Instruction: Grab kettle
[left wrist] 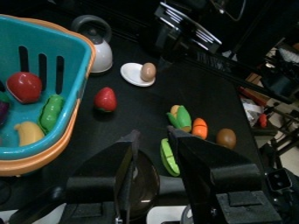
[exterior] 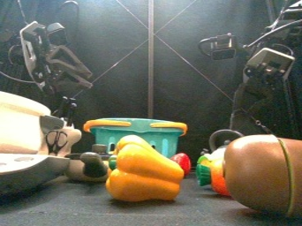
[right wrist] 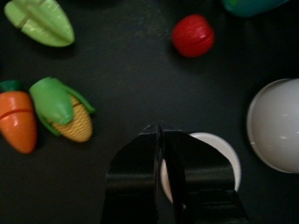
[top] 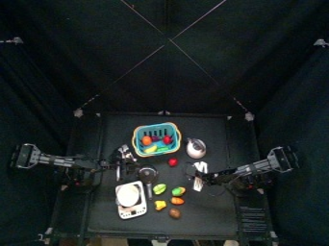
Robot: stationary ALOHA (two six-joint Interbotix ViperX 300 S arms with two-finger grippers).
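The kettle (top: pixel 197 148) is a small silver-grey rounded vessel with a darker top, standing just right of the green basket (top: pixel 157 139). In the left wrist view the kettle (left wrist: pixel 93 35) stands beyond the basket's far corner. My left gripper (top: pixel 126 158) is beside the basket's left front corner, well short of the kettle. Its jaws (left wrist: pixel 163 156) are open and empty. My right gripper (top: pixel 202 174) is in front of the kettle. Its jaws (right wrist: pixel 163 149) are shut and empty, over a small white plate (right wrist: pixel 216 156). The kettle's pale side (right wrist: pixel 281 122) shows close by.
A white square device (top: pixel 130 198) stands at the front left. The white plate holds an orange-brown round thing (left wrist: pixel 146 72). Toy food lies around: a red fruit (left wrist: pixel 107 99), corn (right wrist: pixel 65 109), a carrot (right wrist: pixel 17 122), a green star fruit, a yellow pepper (exterior: pixel 144 174).
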